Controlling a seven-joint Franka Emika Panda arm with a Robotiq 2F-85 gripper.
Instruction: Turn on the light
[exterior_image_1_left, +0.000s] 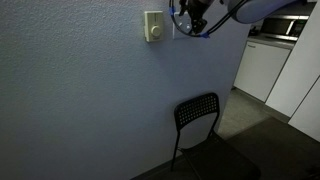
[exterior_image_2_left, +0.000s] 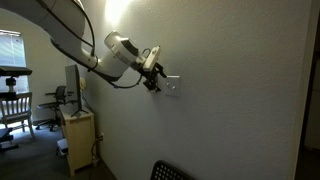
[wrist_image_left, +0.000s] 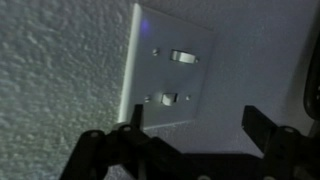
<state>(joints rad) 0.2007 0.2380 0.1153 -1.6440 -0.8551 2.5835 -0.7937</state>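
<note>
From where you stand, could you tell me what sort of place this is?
Probably a home or apartment: a textured wall with a white switch plate, a black chair, and white kitchen cabinets beyond.

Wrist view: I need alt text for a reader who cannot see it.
A white switch plate on a textured wall, with two small switches one above the other. The open gripper shows two dark fingers rising from the bottom edge.

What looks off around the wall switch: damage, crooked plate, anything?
Nothing stands out. In the wrist view the switch plate looks whole and flat on the wall, with the open fingers in front of it. A faint bluish spot near its top corner is too blurred to identify.
</note>
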